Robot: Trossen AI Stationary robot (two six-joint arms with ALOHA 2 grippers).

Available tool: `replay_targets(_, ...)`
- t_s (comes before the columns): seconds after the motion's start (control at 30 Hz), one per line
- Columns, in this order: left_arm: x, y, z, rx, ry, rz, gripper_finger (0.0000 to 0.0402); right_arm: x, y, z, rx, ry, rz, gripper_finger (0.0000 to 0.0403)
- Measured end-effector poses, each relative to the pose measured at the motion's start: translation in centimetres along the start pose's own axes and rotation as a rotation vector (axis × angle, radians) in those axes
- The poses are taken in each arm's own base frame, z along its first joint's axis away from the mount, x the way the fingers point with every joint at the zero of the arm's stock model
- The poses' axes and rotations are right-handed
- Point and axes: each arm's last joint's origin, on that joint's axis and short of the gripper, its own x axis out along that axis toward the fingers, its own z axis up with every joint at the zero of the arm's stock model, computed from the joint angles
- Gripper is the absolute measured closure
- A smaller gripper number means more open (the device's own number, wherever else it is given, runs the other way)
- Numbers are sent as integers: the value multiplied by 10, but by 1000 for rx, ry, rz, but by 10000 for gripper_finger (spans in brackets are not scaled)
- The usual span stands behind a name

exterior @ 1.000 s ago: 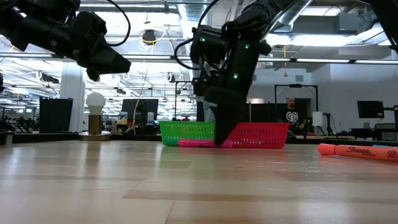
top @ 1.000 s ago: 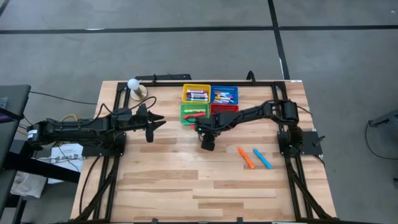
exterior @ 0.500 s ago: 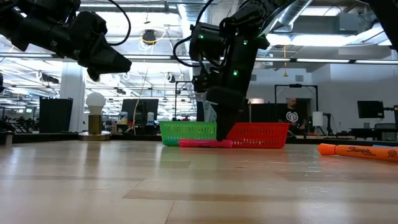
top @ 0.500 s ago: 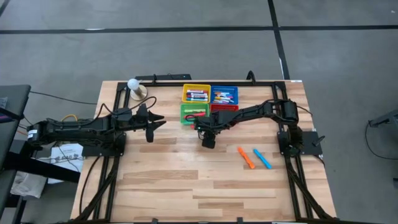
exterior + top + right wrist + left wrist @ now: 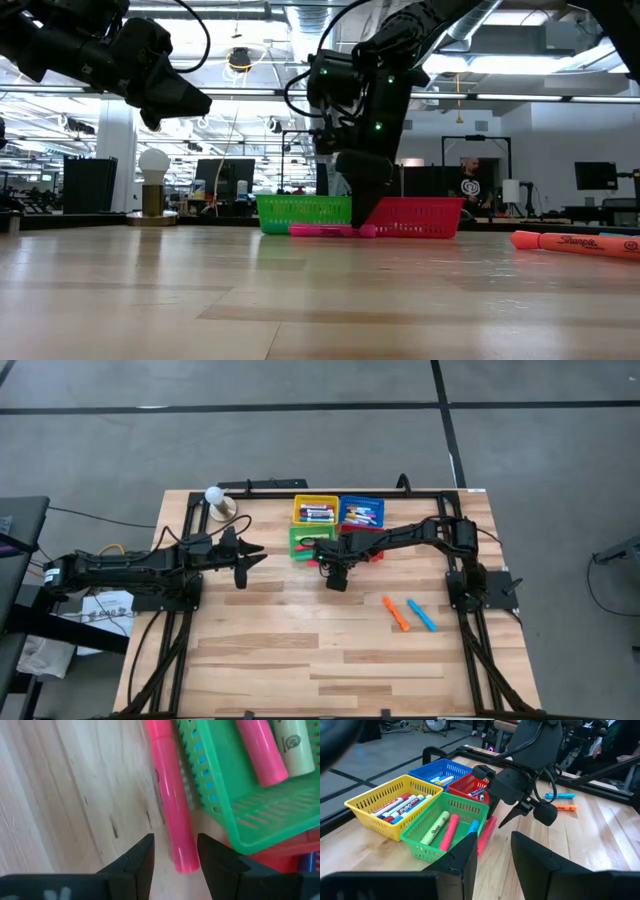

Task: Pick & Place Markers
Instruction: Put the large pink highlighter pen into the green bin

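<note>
Over the last second the right gripper (image 5: 335,567) has crept up-frame in the high view toward the green basket (image 5: 303,540), and its jaws now stand apart over the pink marker (image 5: 172,807) lying on the table against that basket's front wall. Left gripper (image 5: 243,557) waits at left of centre, fingers (image 5: 470,851) parted and empty; orange marker (image 5: 395,613) and blue marker (image 5: 421,614) lie lower right.

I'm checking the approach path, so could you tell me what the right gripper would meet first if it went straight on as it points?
Probably the pink marker lying on the table against the green basket; the right gripper, jaws open, points down at its end.
</note>
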Motion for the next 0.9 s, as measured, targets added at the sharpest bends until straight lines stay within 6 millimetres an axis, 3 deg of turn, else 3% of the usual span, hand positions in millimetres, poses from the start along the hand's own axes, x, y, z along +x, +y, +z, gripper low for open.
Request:
replay_targets(0.47, 0, 0, 0, 0, -4, -1, 284, 8, 6, -8, 15, 9, 59, 257)
replay_targets(0.9, 0, 0, 1, -1, -12, -2, 284, -4, 55, -10, -61, 15, 216, 256)
